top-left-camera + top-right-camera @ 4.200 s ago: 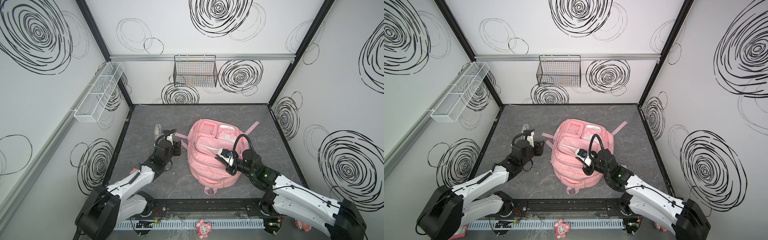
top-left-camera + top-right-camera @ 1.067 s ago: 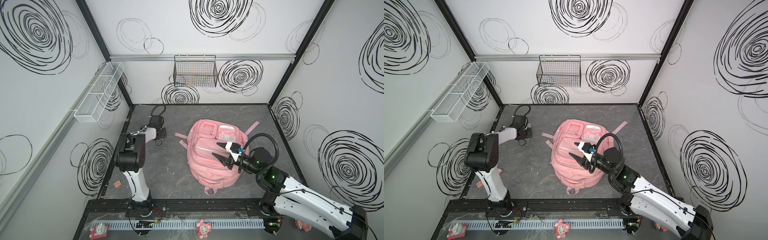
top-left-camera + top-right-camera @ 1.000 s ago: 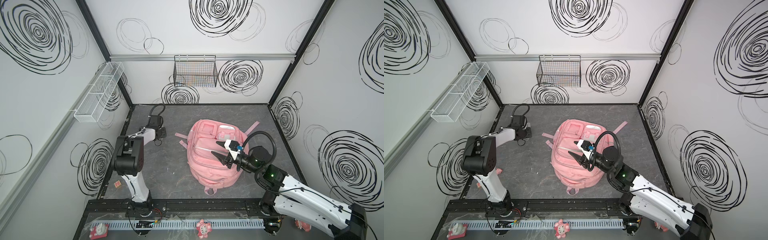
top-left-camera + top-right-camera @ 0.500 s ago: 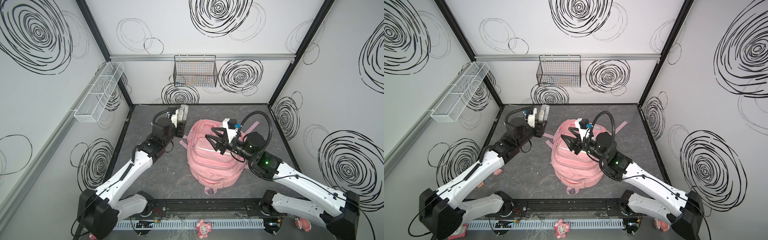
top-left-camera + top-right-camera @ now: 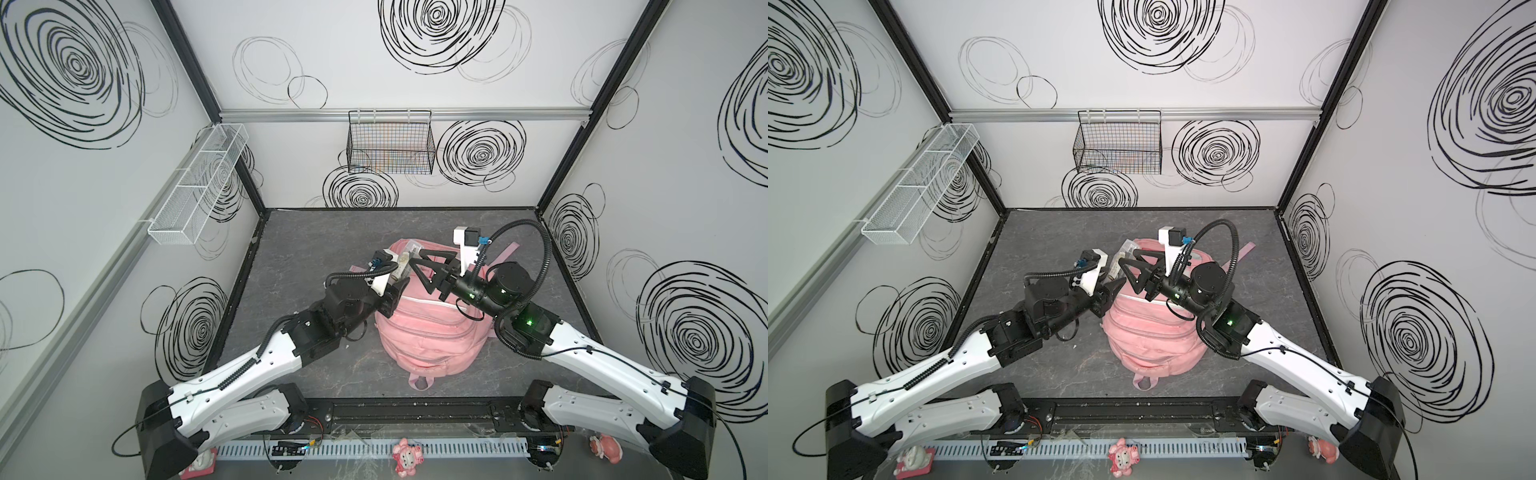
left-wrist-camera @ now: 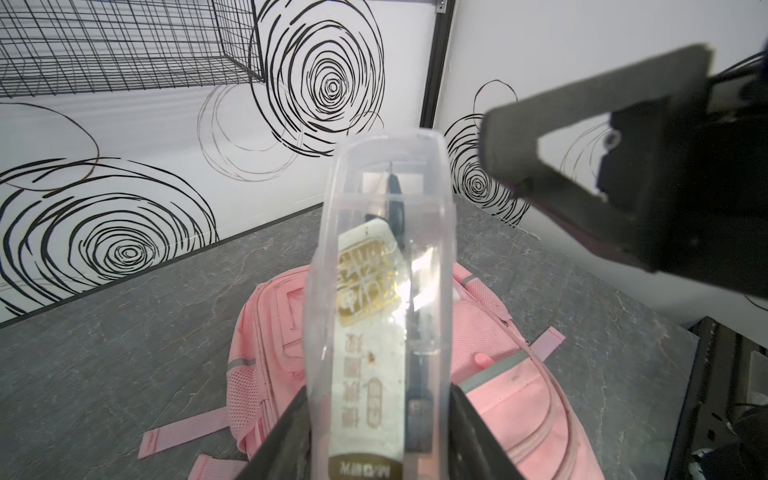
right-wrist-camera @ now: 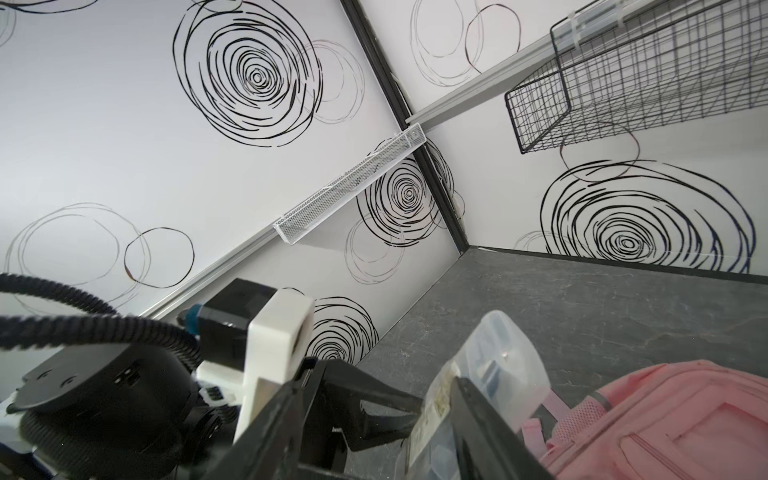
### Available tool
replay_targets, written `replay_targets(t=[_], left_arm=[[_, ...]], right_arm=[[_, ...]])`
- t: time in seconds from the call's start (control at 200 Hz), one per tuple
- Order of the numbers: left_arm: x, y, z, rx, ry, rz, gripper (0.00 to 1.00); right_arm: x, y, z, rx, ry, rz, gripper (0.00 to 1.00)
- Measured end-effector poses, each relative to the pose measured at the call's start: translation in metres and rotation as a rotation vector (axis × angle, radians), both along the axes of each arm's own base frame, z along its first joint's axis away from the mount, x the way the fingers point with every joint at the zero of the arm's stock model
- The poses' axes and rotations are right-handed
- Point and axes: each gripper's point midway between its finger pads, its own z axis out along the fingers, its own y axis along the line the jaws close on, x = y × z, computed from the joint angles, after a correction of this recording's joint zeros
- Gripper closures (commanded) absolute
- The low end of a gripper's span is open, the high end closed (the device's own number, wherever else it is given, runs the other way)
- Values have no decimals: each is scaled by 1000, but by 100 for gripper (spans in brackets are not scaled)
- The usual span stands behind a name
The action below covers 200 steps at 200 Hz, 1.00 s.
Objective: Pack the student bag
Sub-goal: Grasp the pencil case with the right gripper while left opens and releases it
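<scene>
The left gripper point(image 6: 378, 432) squeezes a clear box point(image 6: 376, 270). The right gripper point(image 5: 420, 275) hangs just beside it with its jaws spread wide.

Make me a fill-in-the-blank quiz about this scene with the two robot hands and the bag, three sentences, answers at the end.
The left hand holds a clear case over the ___ student bag.
The jaws of the right hand stand ___.
The wire basket on the back wall is ___.
Missing words: pink, open, black.
</scene>
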Motion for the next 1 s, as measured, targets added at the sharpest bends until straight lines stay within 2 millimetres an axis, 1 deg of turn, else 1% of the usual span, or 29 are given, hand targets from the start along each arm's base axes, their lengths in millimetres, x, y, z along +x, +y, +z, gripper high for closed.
replay_targets(t=[0.115, 0.25, 0.355, 0.465, 0.515, 0.585, 0.635, 0.7, 0.745, 0.795, 0.865, 0.885, 0.935, 1.0], left_arm=[[3, 5, 5, -15, -14, 43, 59], [4, 8, 8, -19, -26, 80, 59], [0, 4, 10, -22, -36, 75, 59], [-8, -5, 15, -24, -59, 43, 59], [-13, -9, 16, -22, -67, 25, 59], [-18, -15, 17, -14, -79, 5, 59], [-20, -16, 13, 4, -79, 0, 59], [-19, -18, 12, 18, -86, -1, 58], [-19, -18, 12, 25, -92, 0, 54], [-19, -18, 13, 32, -99, -2, 48], [-19, -20, 16, 41, -118, -11, 33], [-20, -21, 17, 41, -118, -16, 27], [-22, -21, 17, 77, -140, -34, 19], [-24, -23, 18, 128, -167, -65, 15]], right_arm=[[5, -5, -10, 10, 49, -38, 40], [6, -6, -21, 8, 94, -43, 40], [6, -6, -22, 19, 112, -39, 41], [6, 0, -29, 12, 134, -16, 47], [6, 5, -35, 3, 151, -2, 53], [7, 11, -44, -8, 179, 18, 67], [6, 13, -44, -7, 181, 32, 74], [5, 14, -43, -1, 184, 39, 89], [4, 13, -42, 2, 186, 41, 97], [4, 12, -41, 5, 188, 40, 98], [4, 7, -38, 10, 182, 35, 98], [3, 5, -37, 11, 181, 34, 98], [5, -5, -31, 16, 172, 13, 98], [10, -25, -23, 25, 157, -36, 98]])
